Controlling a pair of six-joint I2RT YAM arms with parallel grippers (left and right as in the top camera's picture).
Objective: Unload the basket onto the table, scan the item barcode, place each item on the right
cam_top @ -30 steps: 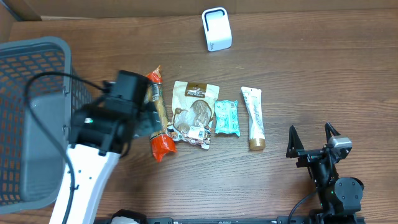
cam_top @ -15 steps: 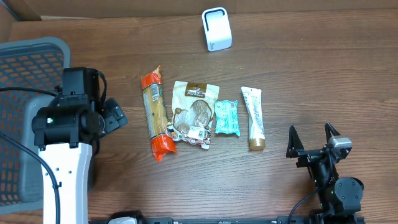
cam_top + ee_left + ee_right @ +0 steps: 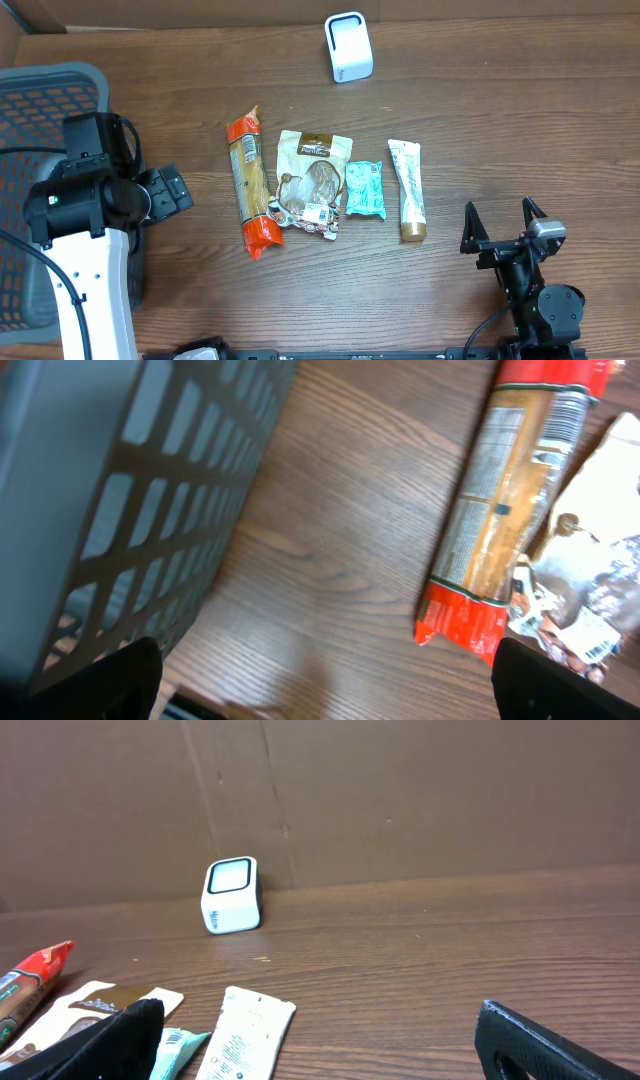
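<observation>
Four items lie in a row mid-table: a long red-and-tan packet [image 3: 251,190] [image 3: 500,510], a brown pouch [image 3: 311,185], a small teal packet [image 3: 365,189] and a white tube [image 3: 406,190] [image 3: 245,1035]. The white scanner [image 3: 349,46] [image 3: 231,895] stands at the back of the table. My left gripper [image 3: 170,193] [image 3: 330,685] hangs open over bare wood between the basket and the red packet, holding nothing. My right gripper [image 3: 502,222] [image 3: 320,1045] stands open at the front right, to the right of the tube, with nothing in it.
A grey mesh basket [image 3: 40,180] [image 3: 120,490] fills the left side of the table, close to my left arm. A brown cardboard wall [image 3: 400,790] runs along the back behind the scanner.
My left arm has swung left, away from the red packet and toward the basket, leaving the packet lying uncovered on the table. The right arm has not moved.
</observation>
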